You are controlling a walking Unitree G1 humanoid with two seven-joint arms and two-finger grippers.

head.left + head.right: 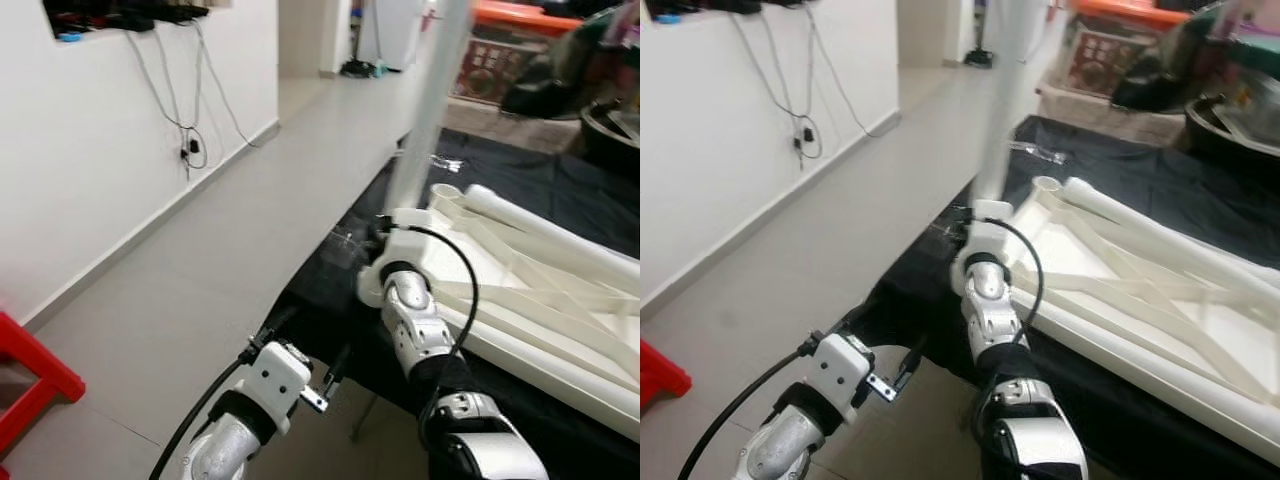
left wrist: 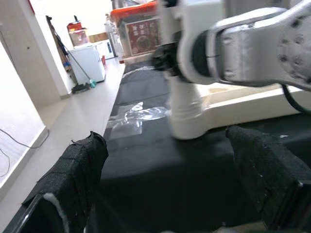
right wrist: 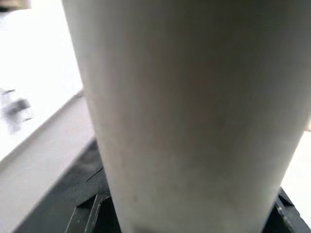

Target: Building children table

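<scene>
Your right gripper point(image 1: 392, 232) clamps the white table leg point(image 1: 425, 110), standing upright in the near corner of the upturned tabletop point(image 1: 530, 290). Keep it vertical and press straight down. Beside that corner, your left gripper point(image 2: 170, 179) waits wide open.

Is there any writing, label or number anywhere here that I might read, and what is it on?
None can be read.
Red box against the far wall: a pale printed panel, too blurred to read.
White table top, upside down on the black cloth: no marking seen.
White table leg, upright in the right pincer: plain.
</scene>
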